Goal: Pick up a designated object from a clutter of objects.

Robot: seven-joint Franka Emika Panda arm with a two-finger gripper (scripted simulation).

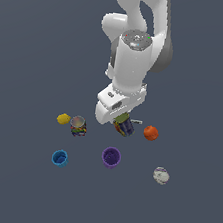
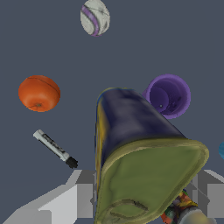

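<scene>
The box sits between can and, seemingly, ball

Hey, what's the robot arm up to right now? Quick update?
Gripper down over the small dark blue box with olive-yellow edges, jaws either side. Grip not confirmed. Black-and-white marker and purple cup close by, apart from the box.

Everything around me is lit flat and even, a rendered light with no clear source. The dark slate-grey counter takes no cast shadows from what sits on it. My glossy white arm carries soft shading toward its sides and no hard glare. From my wrist, the dark blue box with olive-yellow edges looms huge and stretched, its textures smeared and soft. The exterior view is sharp but coarse, small items pixelated.
</scene>
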